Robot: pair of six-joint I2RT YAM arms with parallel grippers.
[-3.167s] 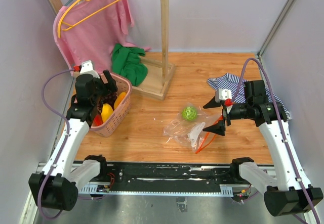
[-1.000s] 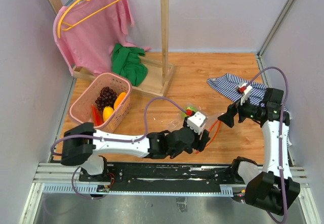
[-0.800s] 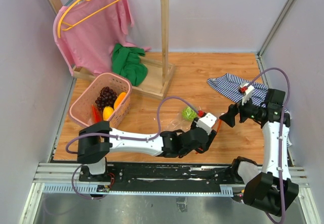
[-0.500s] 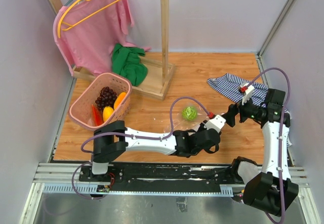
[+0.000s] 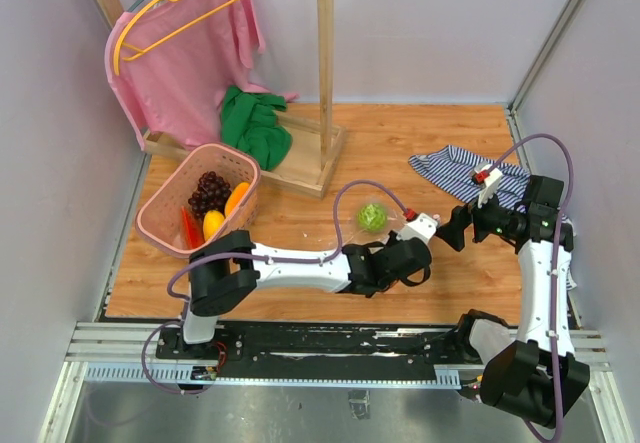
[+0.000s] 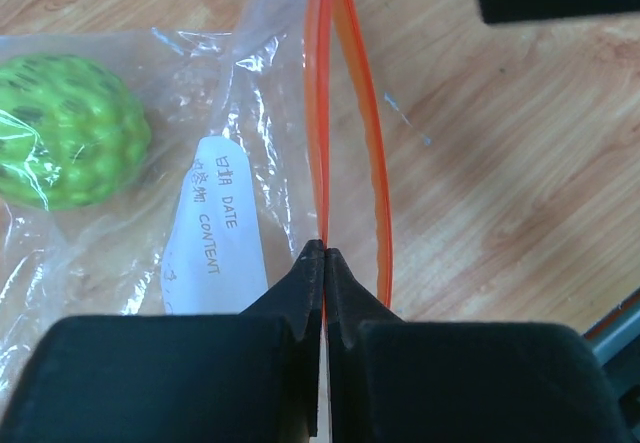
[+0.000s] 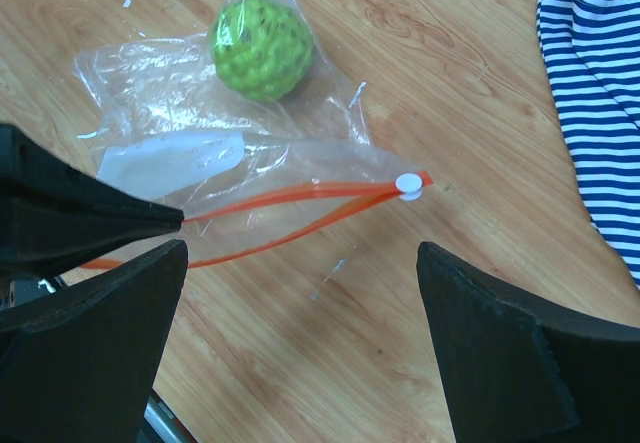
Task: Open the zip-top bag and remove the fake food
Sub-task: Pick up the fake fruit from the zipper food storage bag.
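Stretching farther to the right than a second ago, the left arm now lies low across the near counter (image 5: pixel 300 218), elbow folded back by its base and forearm running towards the zip-top bag (image 7: pixel 200 153). Its left tool (image 6: pixel 322 253) has gone from partly open to fully closed, tips pinching one lip of the red-orange zip strip (image 7: pixel 300 195); the other lip bows away beside the fingers, so the mouth gapes. The bag rests on the counter at centre-right, between the two tools, white label (image 6: pixel 220 213) up, with the green leafy ball (image 7: pixel 260 48) inside at its far end. The right arm stands tall from its base, wrist bent leftward. Its right tool (image 5: pixel 450 227) is spread wide and holds nothing, just above the strip's white slider (image 7: pixel 407 184), the striped cloth (image 7: pixel 600 93) beside it.
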